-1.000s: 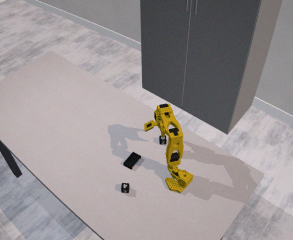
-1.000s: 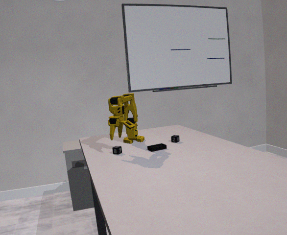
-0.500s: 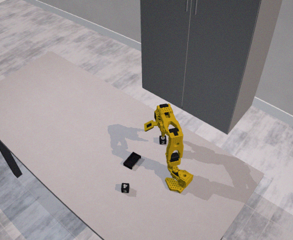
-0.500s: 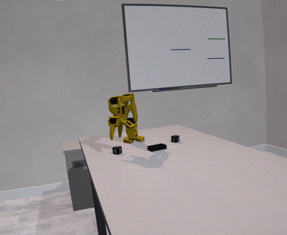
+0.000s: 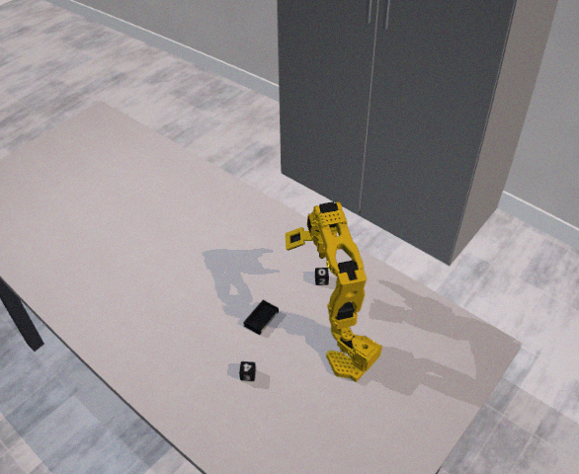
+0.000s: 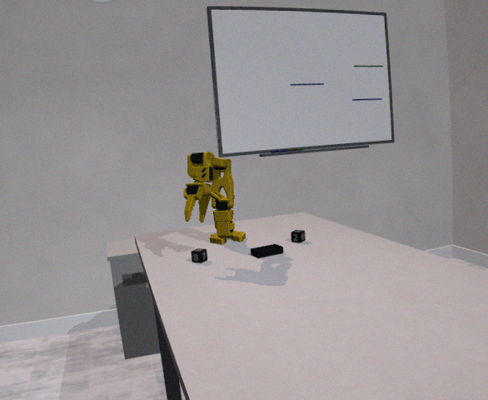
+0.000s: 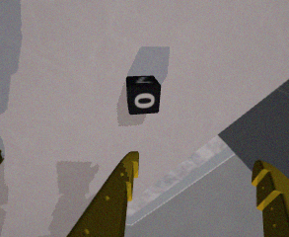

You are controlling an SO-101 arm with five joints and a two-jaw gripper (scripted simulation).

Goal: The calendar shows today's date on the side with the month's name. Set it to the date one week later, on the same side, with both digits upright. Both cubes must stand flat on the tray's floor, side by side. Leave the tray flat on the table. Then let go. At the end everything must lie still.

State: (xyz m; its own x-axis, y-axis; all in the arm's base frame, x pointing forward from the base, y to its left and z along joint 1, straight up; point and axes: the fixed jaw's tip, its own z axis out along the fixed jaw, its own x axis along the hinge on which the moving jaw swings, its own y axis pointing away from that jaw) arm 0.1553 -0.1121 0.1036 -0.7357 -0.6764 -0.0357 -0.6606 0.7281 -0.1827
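Observation:
A black digit cube (image 5: 321, 276) stands on the table close to the arm. In the wrist view (image 7: 143, 95) its near face reads 0, and it also shows in the exterior view (image 6: 198, 255). My gripper (image 6: 195, 217) hangs well above this cube, open and empty. In the wrist view the two yellow fingers stand apart with table, floor and wall between them. The black tray (image 5: 261, 316) (image 6: 266, 250) lies flat on the table with no cube in it. A second black cube (image 5: 247, 370) (image 6: 297, 236) with a 4 on top stands apart from the tray.
The table's edge runs close behind the first cube (image 7: 183, 173). A tall grey cabinet (image 5: 391, 117) stands on the floor beyond that edge. The arm's base (image 5: 354, 359) sits near the table's corner.

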